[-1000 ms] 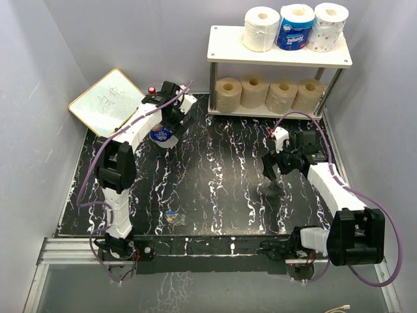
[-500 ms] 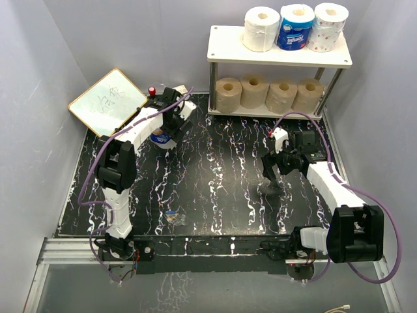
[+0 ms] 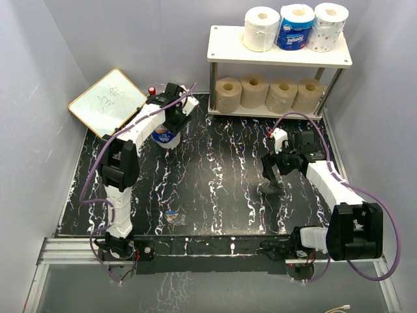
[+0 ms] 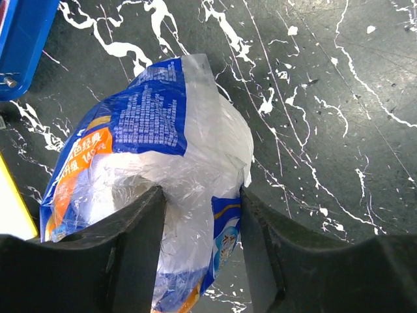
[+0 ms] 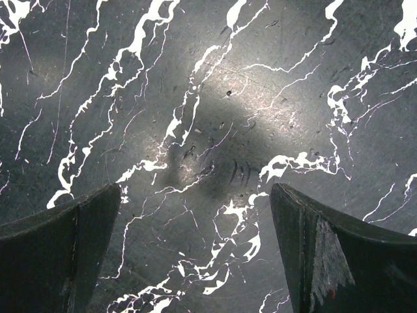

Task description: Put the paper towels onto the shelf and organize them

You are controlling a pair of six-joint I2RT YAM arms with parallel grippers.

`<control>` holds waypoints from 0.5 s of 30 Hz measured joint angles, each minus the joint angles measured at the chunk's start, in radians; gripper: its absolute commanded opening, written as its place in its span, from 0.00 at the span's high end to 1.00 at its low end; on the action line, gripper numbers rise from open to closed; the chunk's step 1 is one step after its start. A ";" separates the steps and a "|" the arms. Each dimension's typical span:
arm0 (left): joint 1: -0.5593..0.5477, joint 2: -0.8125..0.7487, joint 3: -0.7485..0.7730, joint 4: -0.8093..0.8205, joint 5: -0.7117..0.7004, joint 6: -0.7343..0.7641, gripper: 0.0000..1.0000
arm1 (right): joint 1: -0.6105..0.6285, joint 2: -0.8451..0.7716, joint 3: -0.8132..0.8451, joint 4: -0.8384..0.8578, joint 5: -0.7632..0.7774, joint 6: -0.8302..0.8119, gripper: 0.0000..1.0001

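Note:
The shelf (image 3: 228, 45) stands at the back right. Its top board carries a white roll (image 3: 261, 29), a blue-wrapped roll (image 3: 296, 27) and a dotted roll (image 3: 328, 27). Several tan paper towels (image 3: 254, 90) line the lower board. Just left of it, my left gripper (image 3: 171, 127) reaches down at the back left, and its fingers press both sides of a crinkled blue, orange and white plastic-wrapped pack (image 4: 176, 137) lying on the table. My right gripper (image 3: 272, 176) hovers open over bare black marbled table (image 5: 215, 98), nothing between its fingers.
A framed whiteboard (image 3: 107, 101) leans at the back left, with a small red-topped object (image 3: 152, 90) beside it. A blue item (image 4: 23, 39) lies just past the pack. A small wrapper-like scrap (image 3: 172, 215) sits near the front edge. Grey walls enclose the table.
The left gripper's fingers have closed from wide open onto the plastic-wrapped pack, and its wrist has shifted slightly over it. The right arm has hardly moved.

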 measured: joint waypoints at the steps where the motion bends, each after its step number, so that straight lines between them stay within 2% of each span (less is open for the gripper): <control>1: 0.000 0.009 0.004 0.000 -0.001 0.000 0.55 | 0.000 0.002 0.000 0.000 0.000 0.000 0.02; 4: -0.002 0.026 0.007 -0.005 -0.004 0.000 0.55 | 0.001 0.006 0.000 -0.001 -0.001 0.000 0.02; 6: -0.002 0.029 0.007 -0.004 -0.007 0.000 0.59 | 0.001 0.008 0.000 -0.001 -0.002 0.000 0.02; 8: -0.002 0.029 0.007 -0.004 -0.008 0.000 0.76 | 0.002 0.009 0.000 -0.001 -0.001 0.000 0.02; 9: -0.002 0.029 0.007 -0.005 -0.007 0.001 0.92 | 0.002 0.010 0.000 -0.002 -0.001 0.000 0.02; 10: -0.002 0.029 0.007 -0.004 -0.006 0.002 1.00 | 0.004 0.010 0.000 -0.001 -0.001 0.000 0.02; 15: -0.008 0.031 0.023 -0.026 0.000 0.007 1.00 | 0.010 0.011 0.000 -0.002 -0.001 0.000 0.02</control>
